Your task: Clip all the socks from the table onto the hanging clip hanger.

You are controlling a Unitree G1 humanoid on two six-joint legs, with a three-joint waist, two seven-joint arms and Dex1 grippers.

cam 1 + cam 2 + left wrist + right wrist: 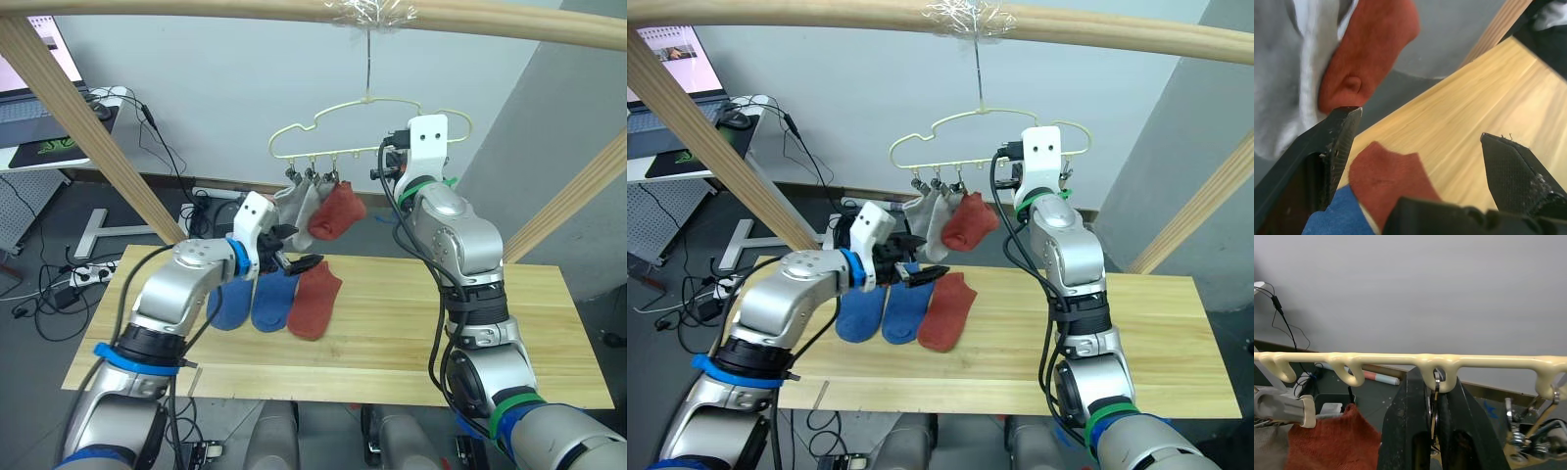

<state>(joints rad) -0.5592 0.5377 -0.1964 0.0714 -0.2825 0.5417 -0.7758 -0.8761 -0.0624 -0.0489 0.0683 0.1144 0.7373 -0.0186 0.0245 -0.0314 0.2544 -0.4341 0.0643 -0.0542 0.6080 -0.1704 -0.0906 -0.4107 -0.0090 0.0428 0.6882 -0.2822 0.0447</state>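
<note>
Pinching a small metal clip on the pale yellow cloud-shaped wire hanger with the right gripper.

Hovering the left gripper, spread wide and holding nothing, just above the three short socks lying side by side on the light wooden plank desk (two blue, one rust-red). Hanging clipped under the hanger: two light grey socks and one more rust-red sock, dangling close to the left gripper.

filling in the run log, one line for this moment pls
hung: two grey socks, one rust-red | table: two blue socks, rust-red sock | left end effector: open | right end effector: shut on hanger clip
</note>
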